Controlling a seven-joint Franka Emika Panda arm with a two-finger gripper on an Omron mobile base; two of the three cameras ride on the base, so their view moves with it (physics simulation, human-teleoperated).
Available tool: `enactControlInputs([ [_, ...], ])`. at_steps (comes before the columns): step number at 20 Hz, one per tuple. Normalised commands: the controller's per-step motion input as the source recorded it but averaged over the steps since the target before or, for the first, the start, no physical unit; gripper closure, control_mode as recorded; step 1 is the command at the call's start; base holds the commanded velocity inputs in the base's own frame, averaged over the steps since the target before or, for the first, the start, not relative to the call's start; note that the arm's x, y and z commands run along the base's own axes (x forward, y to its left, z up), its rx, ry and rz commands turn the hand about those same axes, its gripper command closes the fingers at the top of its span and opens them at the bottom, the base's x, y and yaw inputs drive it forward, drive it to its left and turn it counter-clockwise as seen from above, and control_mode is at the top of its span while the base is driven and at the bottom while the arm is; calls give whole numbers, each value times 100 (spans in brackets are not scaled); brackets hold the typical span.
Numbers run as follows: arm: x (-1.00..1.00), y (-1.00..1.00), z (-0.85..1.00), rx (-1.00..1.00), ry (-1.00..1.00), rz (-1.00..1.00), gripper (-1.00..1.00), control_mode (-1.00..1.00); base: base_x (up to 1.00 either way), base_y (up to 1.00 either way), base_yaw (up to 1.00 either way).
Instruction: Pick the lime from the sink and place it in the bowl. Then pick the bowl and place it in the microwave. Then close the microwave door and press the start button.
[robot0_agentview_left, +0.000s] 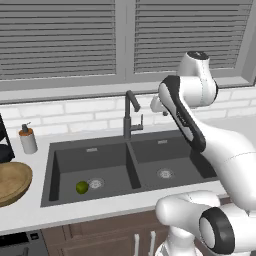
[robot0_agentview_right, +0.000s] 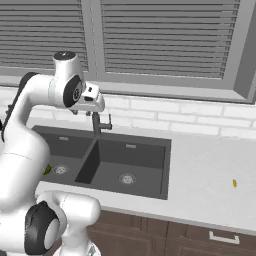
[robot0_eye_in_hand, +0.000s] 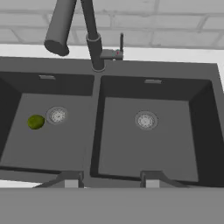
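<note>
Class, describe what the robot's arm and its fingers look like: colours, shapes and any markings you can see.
The arm is glossy white with rounded, bulging segments. Dark rings and caps mark its joints, and a black band runs along one link. No cables or lettering show. The fingers are small grey angular tips with paler square pads, seen in the hand view.

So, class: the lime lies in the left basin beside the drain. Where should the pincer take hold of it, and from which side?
Probably from straight above, jaws closing across the middle of the lime. It is round, so no side is better, but the sink walls block a sideways approach. It sits free on the basin floor, just clear of the drain, leaving room for a finger on either side.
</note>
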Motion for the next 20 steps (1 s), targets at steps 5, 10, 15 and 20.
enactControlInputs([
  [5,-58,19,-1,-2,-4,3,-100,-100,0,0,0],
  [10,-73,93,-46,-8,0,6,-100,-100,0,0,0],
  [15,-29,100,-50,-8,4,0,-100,-100,0,0,0],
  [20,-1,92,-43,-6,10,0,-100,-100,0,0,0],
])
